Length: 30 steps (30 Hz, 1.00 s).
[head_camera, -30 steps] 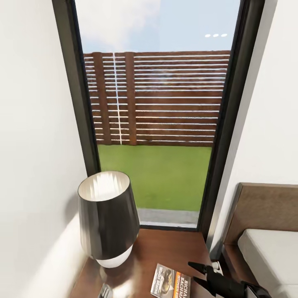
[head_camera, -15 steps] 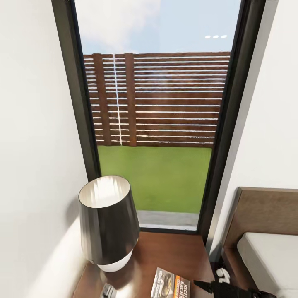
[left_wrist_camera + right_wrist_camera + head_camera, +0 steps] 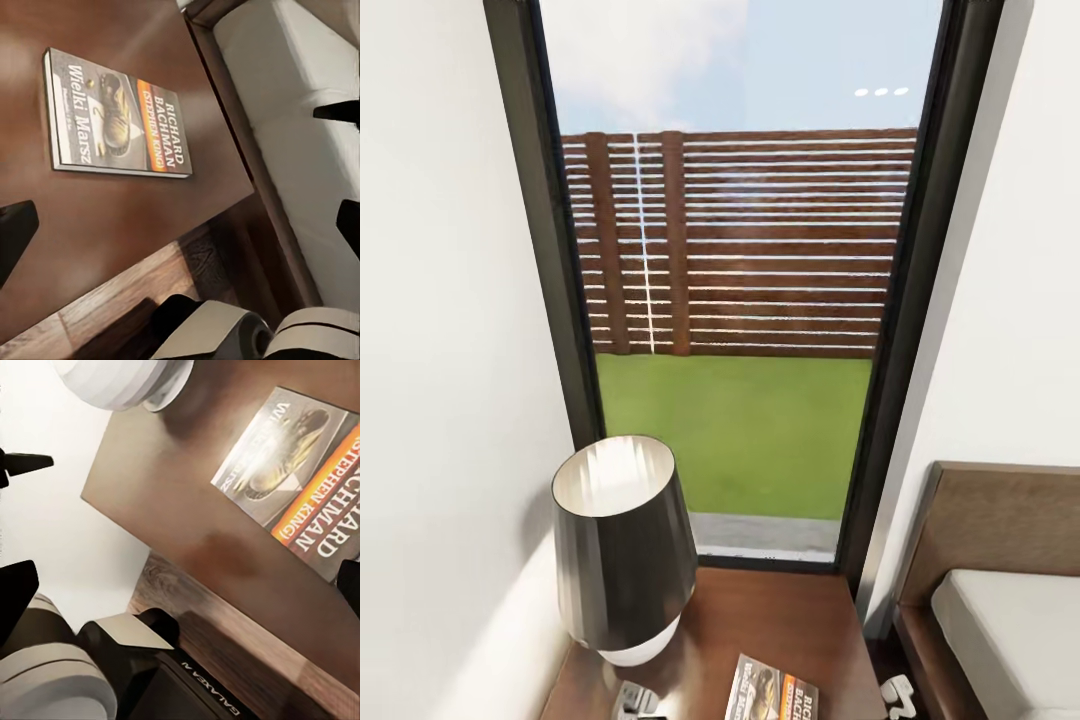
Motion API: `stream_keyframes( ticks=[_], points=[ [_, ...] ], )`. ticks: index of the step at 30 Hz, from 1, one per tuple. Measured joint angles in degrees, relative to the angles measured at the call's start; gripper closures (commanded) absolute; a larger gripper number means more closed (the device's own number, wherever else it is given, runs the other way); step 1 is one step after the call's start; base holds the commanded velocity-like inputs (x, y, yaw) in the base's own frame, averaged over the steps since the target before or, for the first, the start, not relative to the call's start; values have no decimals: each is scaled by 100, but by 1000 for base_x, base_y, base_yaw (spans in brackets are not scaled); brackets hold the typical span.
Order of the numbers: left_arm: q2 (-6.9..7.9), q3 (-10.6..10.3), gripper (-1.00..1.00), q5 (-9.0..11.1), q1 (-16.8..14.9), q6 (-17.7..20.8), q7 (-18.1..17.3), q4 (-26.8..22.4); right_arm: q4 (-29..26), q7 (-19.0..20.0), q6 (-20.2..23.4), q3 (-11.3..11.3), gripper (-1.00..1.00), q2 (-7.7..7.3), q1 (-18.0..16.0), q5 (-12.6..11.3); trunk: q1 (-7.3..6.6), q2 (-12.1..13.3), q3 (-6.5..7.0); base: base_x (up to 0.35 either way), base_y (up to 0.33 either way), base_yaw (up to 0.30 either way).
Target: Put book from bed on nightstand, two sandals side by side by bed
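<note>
Tall dark-framed window [image 3: 740,300] straight ahead, fence and grass beyond. Bed [image 3: 1010,630] low at the right edge of the head view, whitish mattress against a brown headboard; seen again past the left hand [image 3: 180,217], beside the tabletop edge. Nightstand tabletop [image 3: 780,620] reddish-brown, wedged between wall and bed. Lamp [image 3: 622,545] with dark shade standing on the tabletop's far left part; pale base above the right hand [image 3: 180,540] in its wrist view. Book [image 3: 772,690] lying flat on the tabletop, cover up, free of both hands, beside the lamp; orange band and white lettering legible below the left hand [image 3: 116,116] and just off the right fingertip [image 3: 281,457]. Left hand spread wide, dark fingertips at opposite frame edges, holding nothing. Right hand likewise parted and empty, though fingertips barely show. Small white shape in the head view between nightstand and bed, part of one hand.
</note>
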Motion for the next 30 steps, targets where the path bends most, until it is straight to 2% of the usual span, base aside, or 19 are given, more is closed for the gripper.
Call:
stream_keyframes(
  ticks=[18,23,26,27,30],
  points=[
    [-54,6,-100,-1,0,0,105,0,9,0,-5,0,-100,3,0,1,-395,722,323,0,0,0],
    [-54,7,-100,5,0,-5,154,0,314,11,-14,9,-100,-1,1,4,-505,923,413,0,0,0],
    [-77,2,-100,0,0,-7,509,6,555,15,-54,7,-100,-3,0,7,-571,1043,467,0,0,0],
    [-153,-10,-100,-20,1,-8,1056,80,801,15,-191,33,-100,-3,5,9,-593,1083,484,0,0,0],
    [-306,-22,-100,-42,2,-53,1748,535,1309,-12,-381,30,-100,0,53,22,-659,1204,537,0,0,0]
  ],
)
